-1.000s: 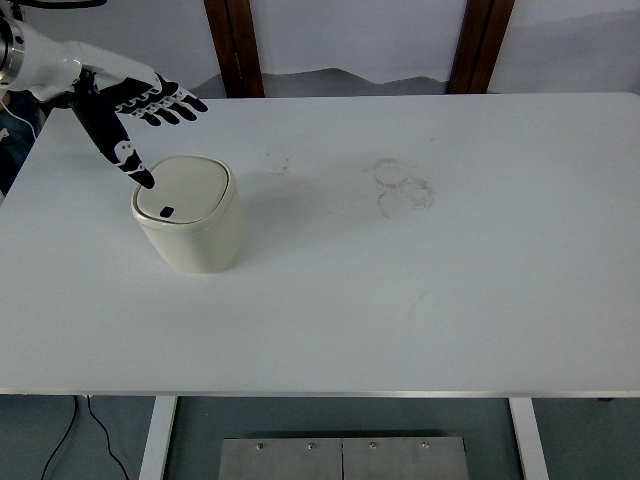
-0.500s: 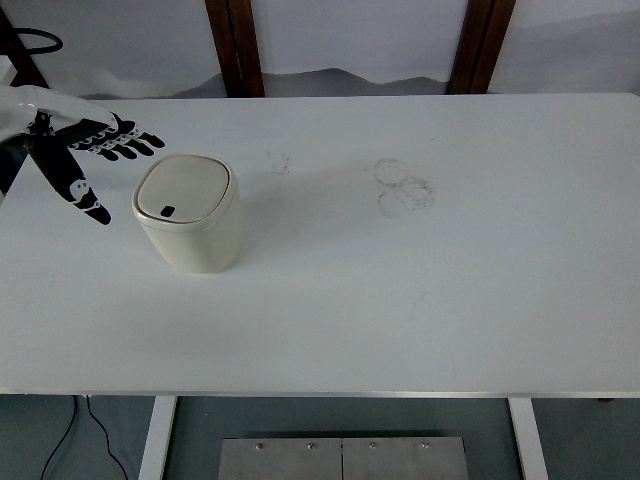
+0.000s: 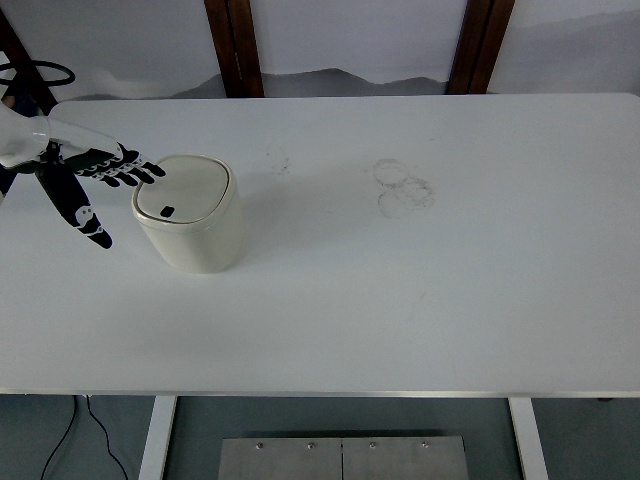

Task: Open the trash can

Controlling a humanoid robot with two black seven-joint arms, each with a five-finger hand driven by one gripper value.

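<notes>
Trash can [image 3: 190, 215] is sitting upright on the bench [image 3: 420, 290], left part, lid closed, w/ the small dark button at the lid's near edge facing the robot, so a press from above can reach it. Left hand [image 3: 88, 180] is hovering just beside the can, fingers spread, holding nothing, fingertips prob. not touching the lid

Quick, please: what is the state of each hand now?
Left hand: open, fingers spread, holding nothing, beside the trash can.
Right hand: not in view.
</notes>
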